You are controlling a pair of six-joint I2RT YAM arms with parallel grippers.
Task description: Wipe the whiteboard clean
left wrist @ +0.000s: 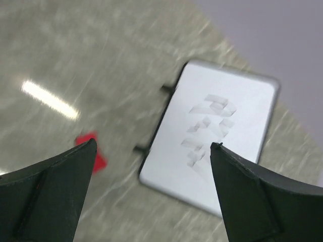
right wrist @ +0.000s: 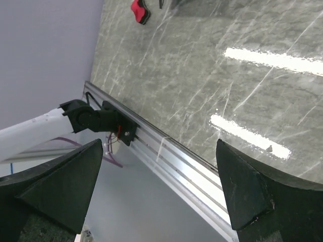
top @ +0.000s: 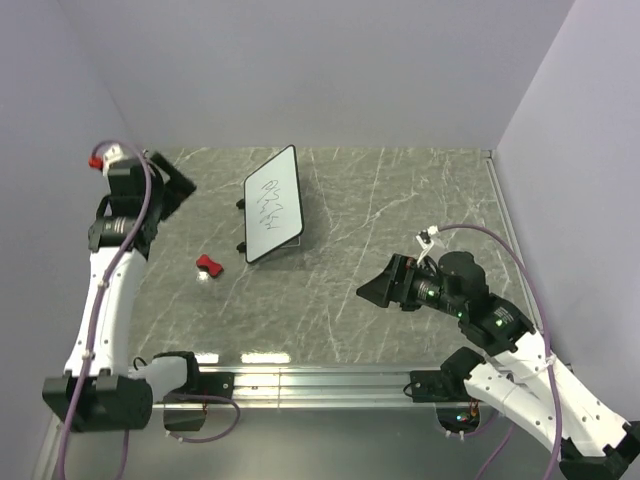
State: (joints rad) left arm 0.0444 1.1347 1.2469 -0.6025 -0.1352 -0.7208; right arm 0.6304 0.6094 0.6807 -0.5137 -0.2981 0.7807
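Wide-spread claw (right wrist: 159, 143), red eraser (right wrist: 141, 11), grey tabletop (right wrist: 212, 75)

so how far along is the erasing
Nothing done yet: the whiteboard shows dark scribbles. Nothing in hand: the left end effector and right end effector are open and empty, the red eraser lying untouched near the board. Grasping and wiping remain.

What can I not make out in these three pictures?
- Scribbles: too small in the top view and motion-blurred in the left wrist view, so unreadable.
- Eraser: blurred and partly behind the left finger in the left wrist view; cut by the top edge in the right wrist view.
- Whiteboard: cut off by the top edge in the right wrist view; its face does not show.
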